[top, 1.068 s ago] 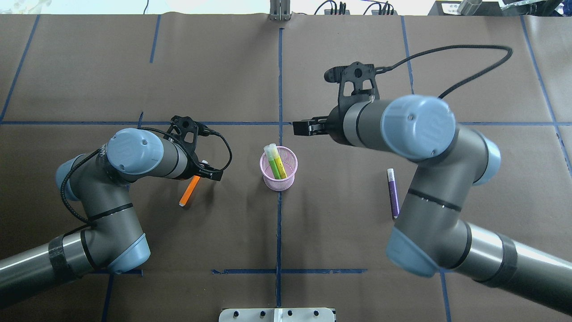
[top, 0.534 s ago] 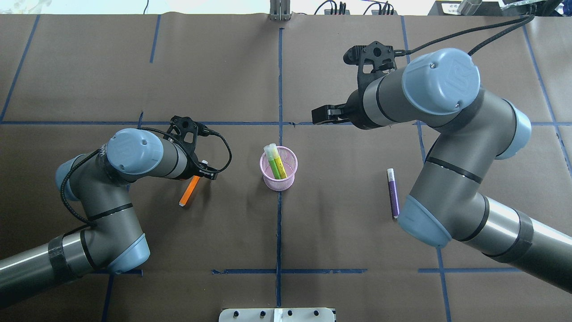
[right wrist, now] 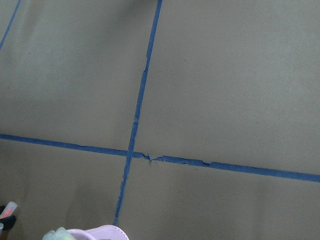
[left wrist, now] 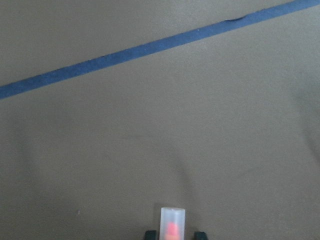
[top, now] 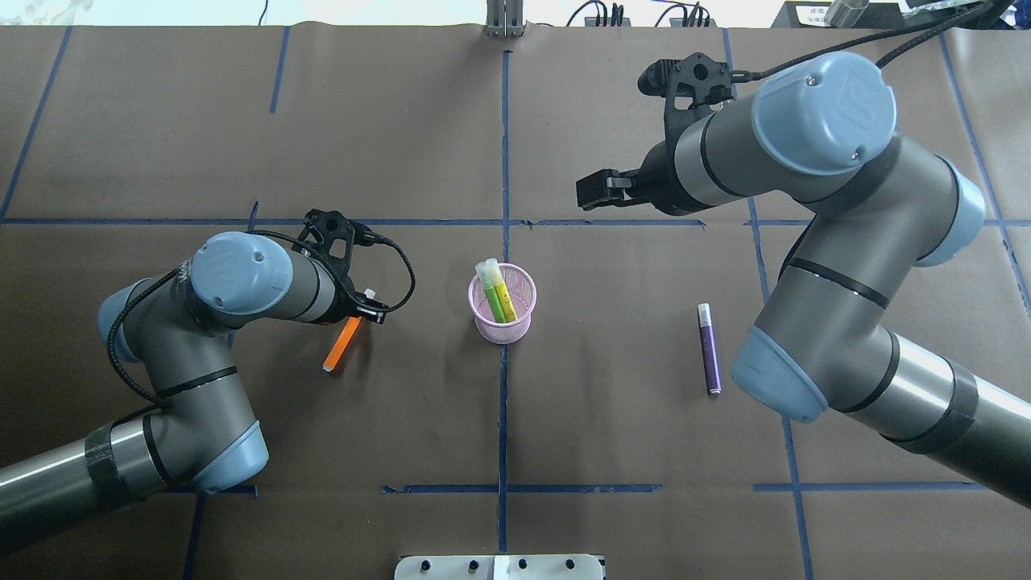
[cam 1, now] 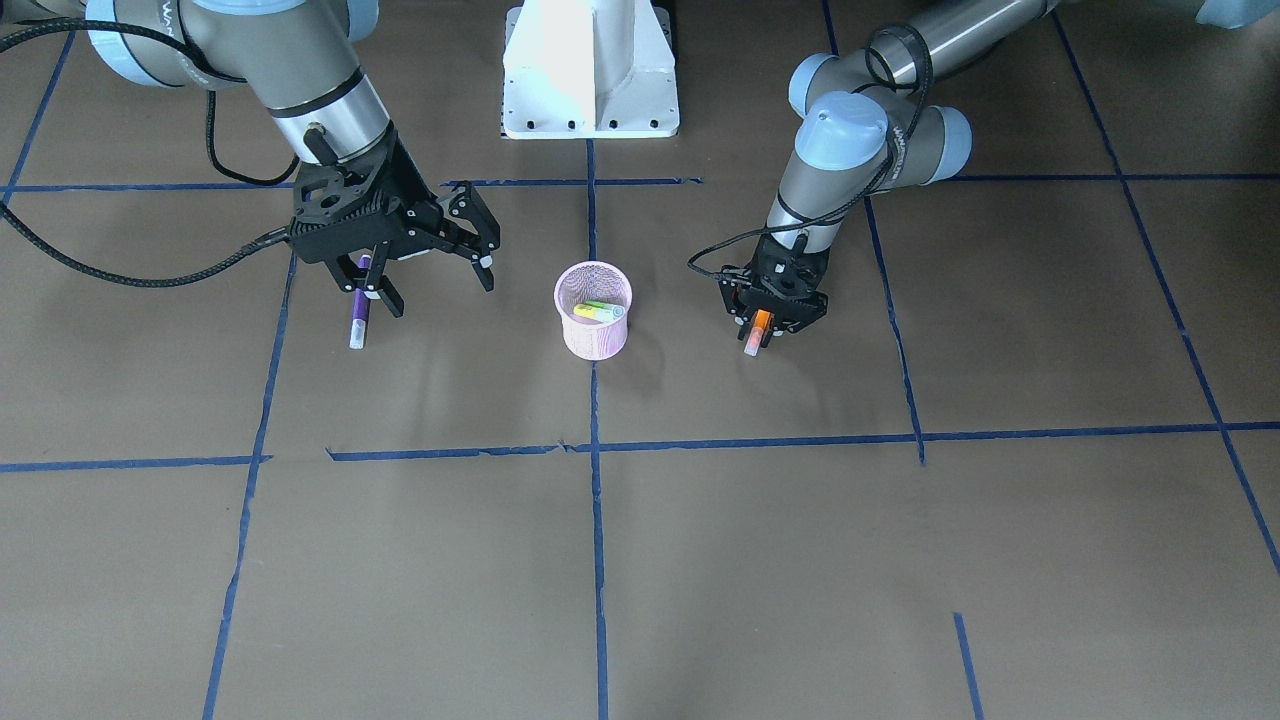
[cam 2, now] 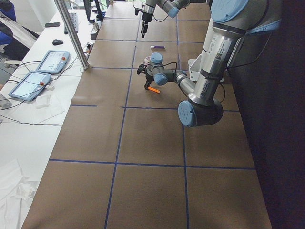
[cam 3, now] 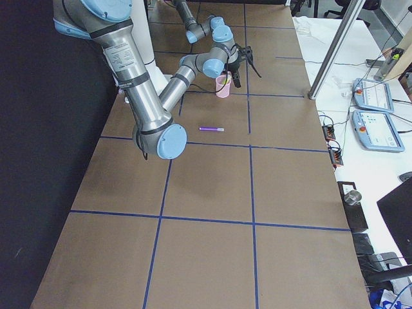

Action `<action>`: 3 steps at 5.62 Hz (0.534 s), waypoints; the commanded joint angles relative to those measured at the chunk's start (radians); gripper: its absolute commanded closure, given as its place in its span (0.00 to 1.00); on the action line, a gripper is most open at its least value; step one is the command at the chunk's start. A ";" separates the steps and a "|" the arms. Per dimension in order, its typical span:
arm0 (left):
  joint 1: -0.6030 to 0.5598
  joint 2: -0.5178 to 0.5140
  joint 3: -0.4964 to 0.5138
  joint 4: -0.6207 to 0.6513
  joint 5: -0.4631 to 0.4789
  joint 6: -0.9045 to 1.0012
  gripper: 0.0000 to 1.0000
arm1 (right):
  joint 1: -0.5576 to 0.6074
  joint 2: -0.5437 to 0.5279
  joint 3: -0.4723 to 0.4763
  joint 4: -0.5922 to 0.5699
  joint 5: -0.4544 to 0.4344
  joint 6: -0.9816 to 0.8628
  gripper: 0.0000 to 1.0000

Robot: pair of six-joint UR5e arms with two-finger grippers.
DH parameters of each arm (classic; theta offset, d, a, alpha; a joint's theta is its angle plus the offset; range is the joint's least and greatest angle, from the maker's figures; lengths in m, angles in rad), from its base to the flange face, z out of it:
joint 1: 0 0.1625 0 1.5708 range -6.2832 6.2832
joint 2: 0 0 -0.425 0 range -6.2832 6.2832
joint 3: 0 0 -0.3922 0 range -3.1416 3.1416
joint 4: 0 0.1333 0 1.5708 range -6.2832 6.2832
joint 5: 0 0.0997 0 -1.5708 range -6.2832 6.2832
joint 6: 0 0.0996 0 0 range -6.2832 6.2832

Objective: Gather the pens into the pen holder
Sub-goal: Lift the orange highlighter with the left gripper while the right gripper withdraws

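Observation:
The pink mesh pen holder (top: 503, 332) stands at the table's middle, also in the front view (cam 1: 593, 342), with the green pen (top: 499, 296) leaning inside it. The orange pen (top: 341, 345) lies left of the holder. My left gripper (top: 364, 310) is closing on its upper end; the pale cap (left wrist: 172, 222) shows between the fingertips in the left wrist view. The purple pen (top: 708, 348) lies alone on the paper right of the holder. My right gripper (cam 1: 440, 288) is open and empty, raised beyond the holder and well away from the purple pen (cam 1: 358, 315).
Brown paper with blue tape lines (top: 504, 161) covers the table. The robot's white base plate (cam 1: 590, 70) is at the near edge between the arms. A metal post (cam 2: 71, 33) and tablets (cam 2: 28, 85) stand on the operators' side.
My right arm has swung up and away from the holder toward the far right, gripper still open. My left gripper's fingers have closed in on the orange pen.

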 commanded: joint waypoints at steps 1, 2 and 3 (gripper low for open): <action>0.000 0.000 0.000 0.000 0.000 0.000 0.88 | 0.022 -0.001 -0.001 0.000 0.038 -0.002 0.00; -0.001 0.000 -0.003 0.002 0.000 -0.002 1.00 | 0.030 -0.004 -0.001 -0.002 0.047 -0.002 0.00; -0.001 -0.001 -0.018 0.025 0.000 -0.008 1.00 | 0.044 -0.005 -0.003 -0.002 0.067 -0.002 0.00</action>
